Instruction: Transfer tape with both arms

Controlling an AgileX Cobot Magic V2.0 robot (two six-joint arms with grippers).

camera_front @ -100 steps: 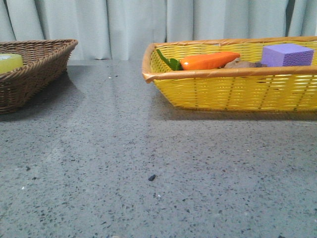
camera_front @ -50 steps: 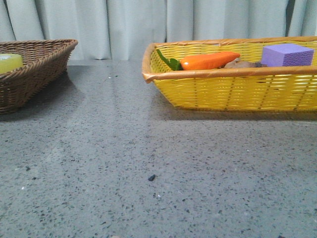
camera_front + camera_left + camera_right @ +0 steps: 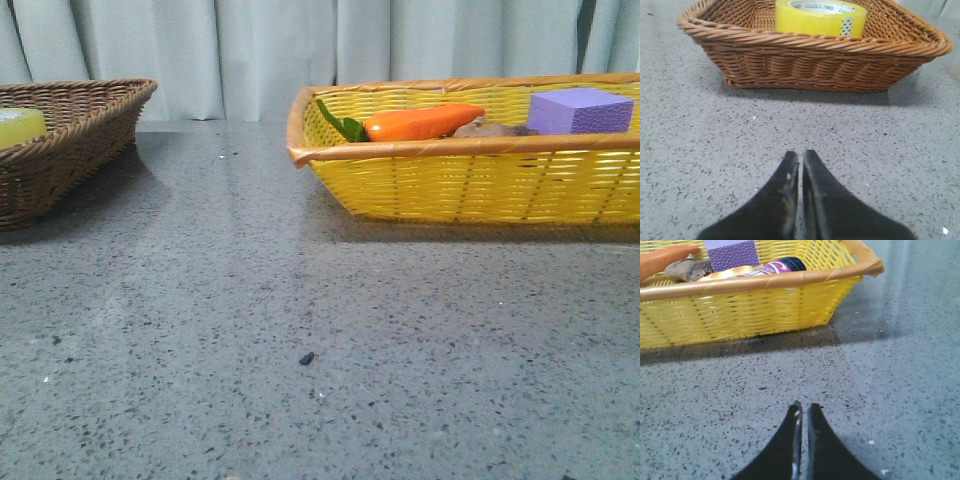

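The tape (image 3: 820, 17), a wide yellow roll with a white core and green print, lies in the brown wicker basket (image 3: 810, 55). In the front view only a yellow edge of the tape (image 3: 20, 125) shows in that basket (image 3: 75, 150) at the far left. My left gripper (image 3: 801, 155) is shut and empty, low over the grey table, some way short of the basket. My right gripper (image 3: 804, 407) is shut and empty over the table, in front of the yellow basket (image 3: 755, 305). Neither gripper shows in the front view.
The yellow basket (image 3: 470, 165) at the back right holds an orange carrot (image 3: 420, 122), a purple block (image 3: 578, 110), a brownish lump (image 3: 687, 269) and a dark-capped bottle (image 3: 770, 267). A grey curtain (image 3: 300, 50) hangs behind the speckled table (image 3: 300, 330).
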